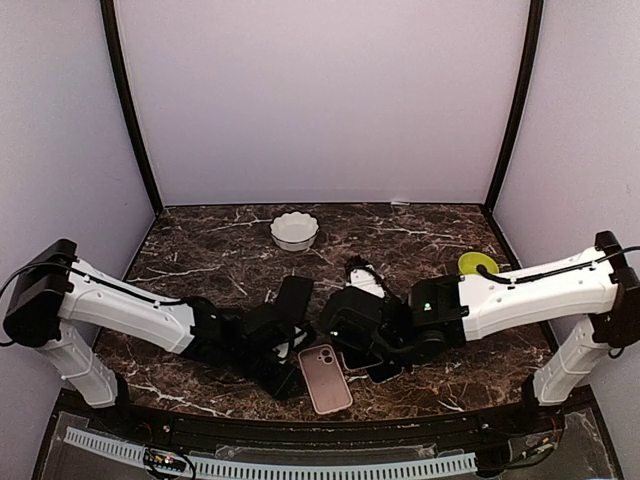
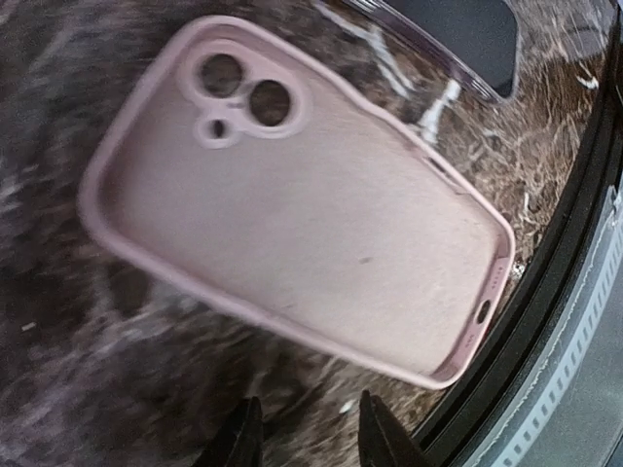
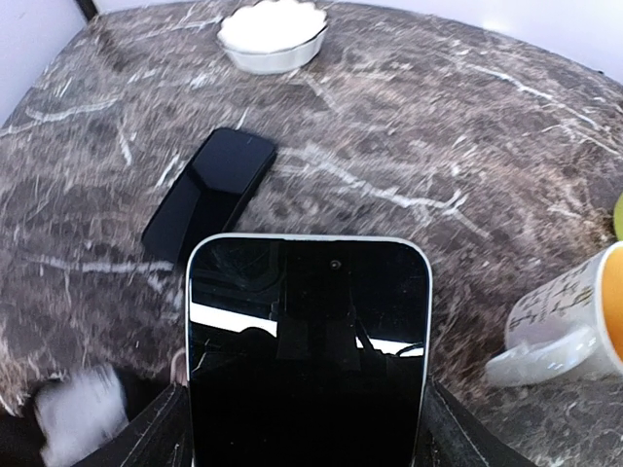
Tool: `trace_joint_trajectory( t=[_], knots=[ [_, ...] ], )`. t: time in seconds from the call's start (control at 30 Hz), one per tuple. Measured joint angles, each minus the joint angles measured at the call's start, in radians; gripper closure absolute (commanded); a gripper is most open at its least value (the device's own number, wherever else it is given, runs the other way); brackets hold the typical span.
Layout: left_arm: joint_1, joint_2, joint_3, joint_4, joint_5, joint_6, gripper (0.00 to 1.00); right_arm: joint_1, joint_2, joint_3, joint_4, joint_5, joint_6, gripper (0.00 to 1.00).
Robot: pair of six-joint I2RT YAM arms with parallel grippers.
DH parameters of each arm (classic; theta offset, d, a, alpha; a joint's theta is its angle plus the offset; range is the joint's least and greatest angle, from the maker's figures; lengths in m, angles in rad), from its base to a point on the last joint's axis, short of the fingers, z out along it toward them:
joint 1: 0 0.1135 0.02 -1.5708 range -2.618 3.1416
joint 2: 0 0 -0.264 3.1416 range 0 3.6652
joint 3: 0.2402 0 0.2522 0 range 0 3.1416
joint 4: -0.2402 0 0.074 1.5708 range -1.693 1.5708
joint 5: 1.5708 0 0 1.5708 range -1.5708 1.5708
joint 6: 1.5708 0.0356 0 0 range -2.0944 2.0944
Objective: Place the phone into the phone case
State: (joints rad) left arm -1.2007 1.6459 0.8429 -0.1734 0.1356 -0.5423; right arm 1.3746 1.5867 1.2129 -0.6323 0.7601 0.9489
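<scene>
The dark brown marble table (image 1: 420, 225), veined with white, carries a white scalloped ceramic bowl (image 1: 294, 230) towards its far edge. Nearer than the bowl, a black flat rectangular phone (image 3: 209, 192) lies on the marble. Further still from the bowl, close to the table's near edge, a pale pink soft phone case (image 1: 325, 378) lies hollow side up, its camera cut-outs at the end towards the bowl. To the bowl's right and nearer stands a white mug with an orange inside (image 3: 569, 316).

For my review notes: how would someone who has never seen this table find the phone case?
Start at the middle of the near edge of the dark marble table. The phone case lies flat there. It alone is pink, with camera cutouts at one end; the phone beside it is black.
</scene>
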Motion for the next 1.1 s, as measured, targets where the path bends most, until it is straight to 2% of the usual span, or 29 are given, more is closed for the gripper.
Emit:
trace_joint_trajectory(
  t=[0.17, 0.23, 0.3, 0.37, 0.5, 1.1],
  knots=[
    [0.129, -0.27, -0.162, -0.015, -0.045, -0.045, 0.43, 0.087, 0.116, 0.008, 0.044, -0.032, 0.003, 0.73],
    [0.165, -0.369, -0.197, -0.031, -0.074, -0.064, 0.31, 0.105, 0.182, 0.03, 0.06, -0.044, 0.003, 0.74],
    [0.185, -0.443, -0.208, -0.05, -0.105, -0.085, 0.15, 0.116, 0.245, 0.055, 0.071, -0.05, 0.01, 0.75],
    [0.2, -0.483, -0.208, -0.069, -0.139, -0.104, 0.06, 0.12, 0.279, 0.06, 0.087, -0.054, 0.015, 0.75],
    [0.212, -0.503, -0.208, -0.108, -0.178, -0.123, 0.01, 0.119, 0.293, 0.039, 0.141, -0.063, 0.018, 0.76],
    [0.215, -0.492, -0.208, -0.167, -0.212, -0.135, 0.01, 0.09, 0.364, -0.002, 0.249, -0.086, 0.018, 0.8]
  ],
)
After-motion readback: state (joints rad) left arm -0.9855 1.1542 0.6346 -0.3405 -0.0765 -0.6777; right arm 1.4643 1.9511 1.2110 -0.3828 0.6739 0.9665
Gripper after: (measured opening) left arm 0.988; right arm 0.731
